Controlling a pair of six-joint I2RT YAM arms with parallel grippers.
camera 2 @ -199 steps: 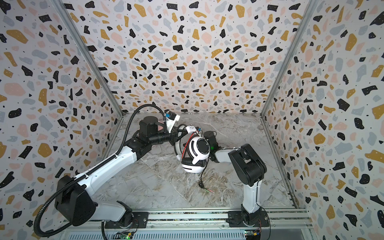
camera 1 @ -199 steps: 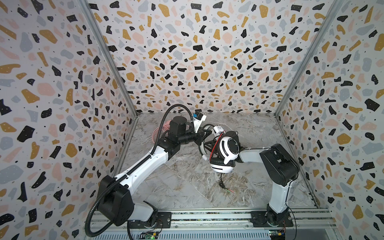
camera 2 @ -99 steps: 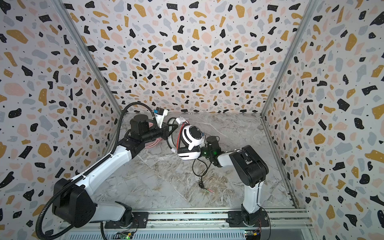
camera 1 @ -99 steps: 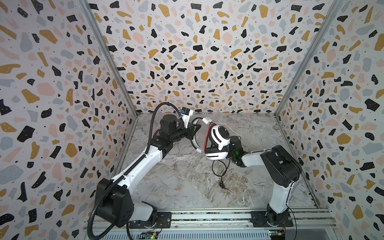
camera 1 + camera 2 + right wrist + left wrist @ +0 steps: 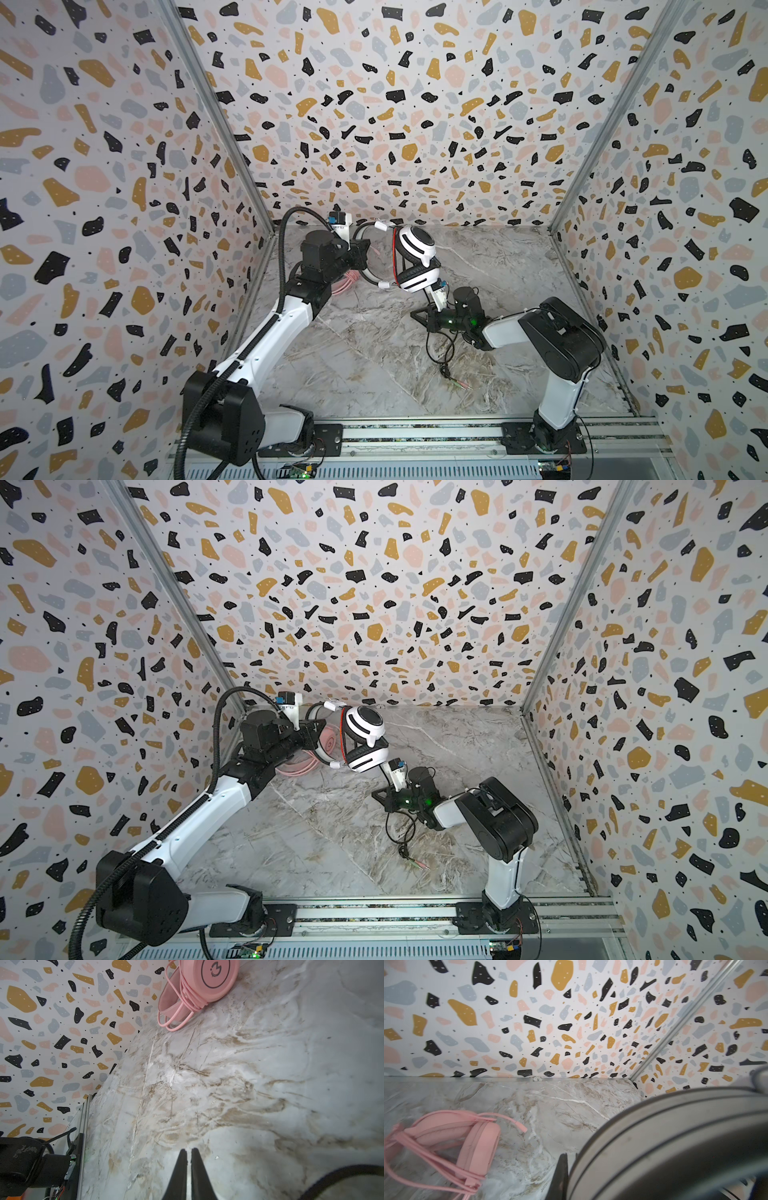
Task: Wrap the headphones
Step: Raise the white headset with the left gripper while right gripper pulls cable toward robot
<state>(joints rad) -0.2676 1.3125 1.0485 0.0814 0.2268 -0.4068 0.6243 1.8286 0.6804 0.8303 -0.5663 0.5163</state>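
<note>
The white-and-black headphones [image 5: 415, 249] hang above the table at the back, left of centre in both top views. My left gripper [image 5: 363, 255] is shut on their thin headband [image 5: 664, 1147], which fills the left wrist view beside one dark finger [image 5: 560, 1176]. Their black cable [image 5: 442, 353] drops past my right gripper [image 5: 419, 317] to the table and ends in a plug [image 5: 461, 384]. The right gripper [image 5: 188, 1152] sits low over the marble. It is shut, with nothing seen between its tips. The pink headphones [image 5: 471, 1145] lie by the left wall with their pink cable wound around them.
Terrazzo-patterned walls close in the marble table [image 5: 498, 270] on three sides. A metal rail [image 5: 415, 432] with both arm bases runs along the front edge. A loop of black cable [image 5: 342, 1171] arcs beside the right gripper.
The left arm carried the white-and-black headphones back toward the left rear. The right gripper came out from behind them, dropped low toward the table and closed.
</note>
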